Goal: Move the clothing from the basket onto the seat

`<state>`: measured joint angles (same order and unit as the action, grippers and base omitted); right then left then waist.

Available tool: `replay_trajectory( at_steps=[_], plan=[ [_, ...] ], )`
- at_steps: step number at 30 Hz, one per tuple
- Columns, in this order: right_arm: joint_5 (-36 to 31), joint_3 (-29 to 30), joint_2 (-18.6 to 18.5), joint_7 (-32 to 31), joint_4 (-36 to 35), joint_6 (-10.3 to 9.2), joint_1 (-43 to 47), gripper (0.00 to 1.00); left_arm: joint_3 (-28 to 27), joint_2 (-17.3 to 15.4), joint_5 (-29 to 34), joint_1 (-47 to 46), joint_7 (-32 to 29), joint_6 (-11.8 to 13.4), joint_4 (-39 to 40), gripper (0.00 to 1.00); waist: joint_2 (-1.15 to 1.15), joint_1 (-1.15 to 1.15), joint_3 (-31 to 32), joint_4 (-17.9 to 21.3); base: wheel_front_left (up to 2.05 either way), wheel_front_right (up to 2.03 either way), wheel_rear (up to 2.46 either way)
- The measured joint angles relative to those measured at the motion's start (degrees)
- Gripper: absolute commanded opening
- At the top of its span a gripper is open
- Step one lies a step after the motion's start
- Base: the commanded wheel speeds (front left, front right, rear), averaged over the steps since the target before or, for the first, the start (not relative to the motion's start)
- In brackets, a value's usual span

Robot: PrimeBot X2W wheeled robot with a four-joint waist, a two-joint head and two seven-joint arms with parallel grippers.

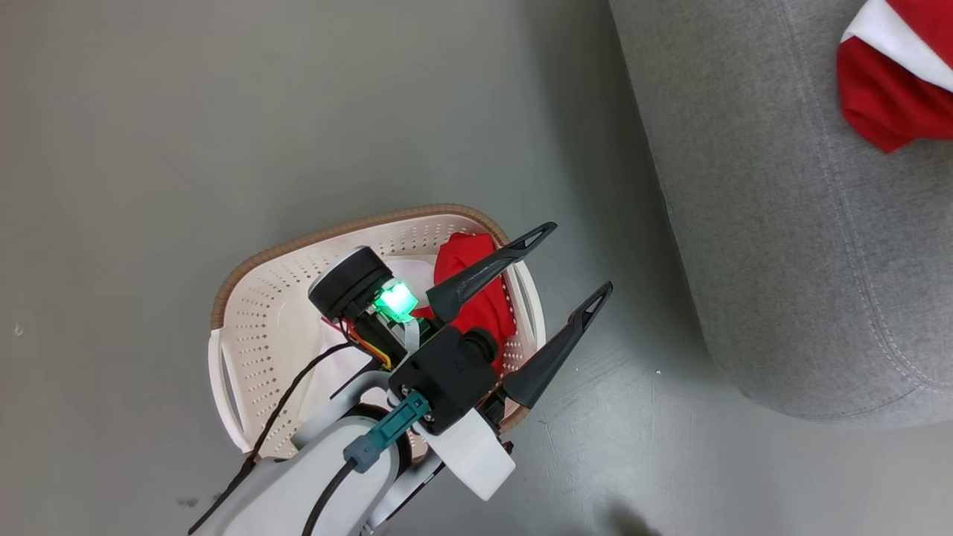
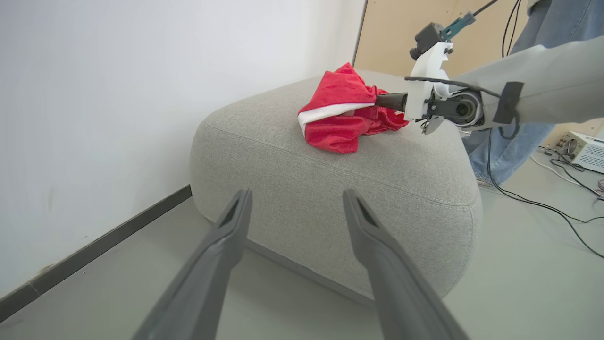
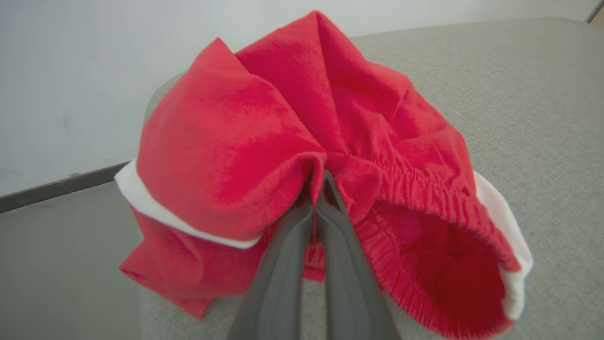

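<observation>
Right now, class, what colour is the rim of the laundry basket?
The rim is brown, best seen in the head view.

No words, nos. or signs can be read. The basket (image 1: 257,327), the seat (image 1: 782,260) & the clothing (image 3: 226,156) are plain, w/ no print on them. The pale box (image 2: 584,150) on the floor at the far right of the left wrist view is too small & blurry to tell if it has a label.
</observation>
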<state>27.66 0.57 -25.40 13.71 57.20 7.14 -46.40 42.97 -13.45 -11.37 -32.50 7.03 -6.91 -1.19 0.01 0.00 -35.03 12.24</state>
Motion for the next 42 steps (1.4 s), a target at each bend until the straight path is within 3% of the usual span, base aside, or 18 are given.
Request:
replay_trajectory(
  at_steps=[1, 10, 24, 33, 42],
  plan=[
    [0.0, 0.0, 0.0, 0.2, 0.0, 0.0, 0.0, 1.0, 0.0, 0.0, 0.0, -0.1, 0.1, 0.0, -0.2, 1.0, 0.0, 0.0, 0.1, 0.1, 0.0, 0.0, 0.0],
    [-0.4, -0.2, 0.5, 0.5, -2.2, 0.0, 2.5, 1.0, 0.2, -0.1, -0.6, -0.2, 1.6, 0.0, -2.3, 1.0, 0.0, 0.0, 1.6, 1.4, 0.0, 0.0, 0.0],
    [-1.0, 0.7, 2.5, 0.5, -13.3, 0.0, 12.6, 1.0, -1.5, -1.0, -2.2, 0.4, 4.2, -0.1, -6.3, 1.0, 0.0, 0.0, 5.7, 3.4, 0.0, 0.0, 0.0],
    [-3.2, 1.2, 2.7, 0.5, -20.6, 0.0, 16.7, 1.0, -5.2, -1.1, -4.6, 3.2, 6.0, 2.0, -8.7, 1.0, 0.0, 0.0, 9.7, 4.0, 0.0, 0.0, 0.0],
    [-6.3, -0.7, 6.2, 0.5, -27.8, 0.0, 17.0, 1.0, -10.3, -1.0, -7.5, 6.8, 7.1, 5.0, -11.8, 1.0, 0.0, 0.0, 14.5, 3.5, 0.0, 0.0, 0.0]
  ],
)
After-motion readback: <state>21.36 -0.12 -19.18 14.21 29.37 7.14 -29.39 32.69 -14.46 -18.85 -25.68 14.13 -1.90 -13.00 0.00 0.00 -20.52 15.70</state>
